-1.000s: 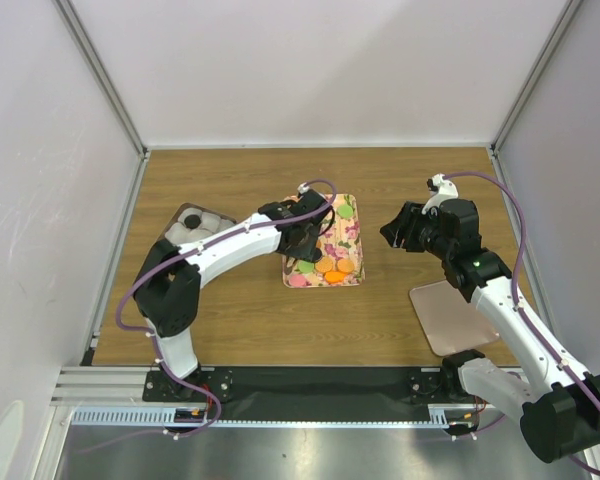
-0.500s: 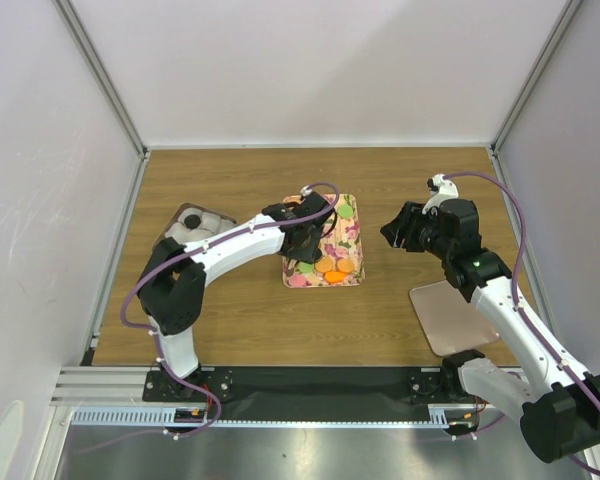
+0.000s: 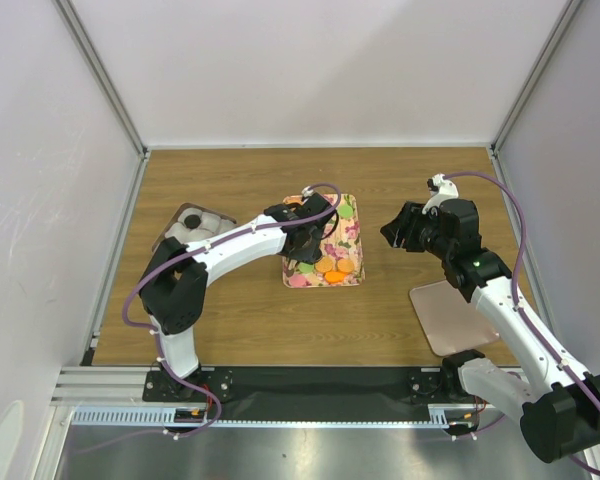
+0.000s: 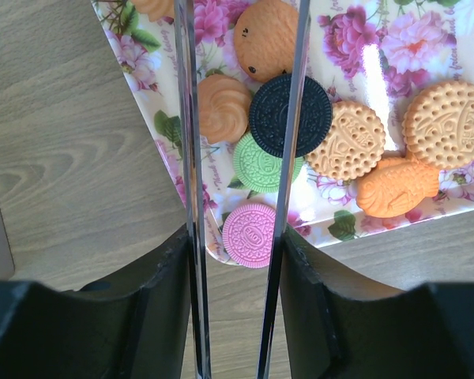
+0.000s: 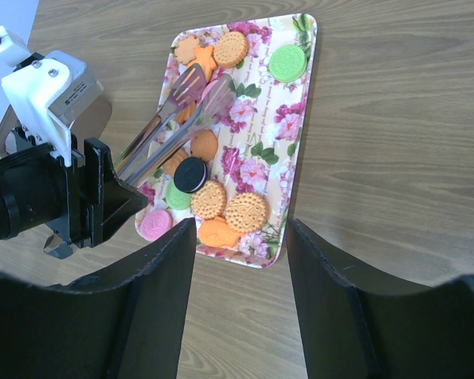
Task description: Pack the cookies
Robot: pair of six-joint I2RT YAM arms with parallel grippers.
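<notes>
The cookies lie on a floral tray [image 3: 346, 236]: a pink one [image 4: 249, 234] at its corner, then green [image 4: 257, 163], black [image 4: 290, 115] and several orange ones [image 4: 347, 140]. My left gripper [image 4: 235, 246] is shut on a pair of metal tongs [image 5: 174, 126]. The tong blades [image 4: 191, 142] stand apart above the pink, green and black cookies, with nothing pinched between them. My right gripper [image 5: 241, 229] hovers open and empty to the right of the tray, looking down at its near edge.
A dark box [image 3: 192, 224] with white paper cups and one black cookie in it stands at the left. A translucent pinkish lid [image 3: 450, 315] lies at the near right. White walls enclose the table.
The left arm has crept slightly right over the tray with the tongs. The right arm has not moved.
</notes>
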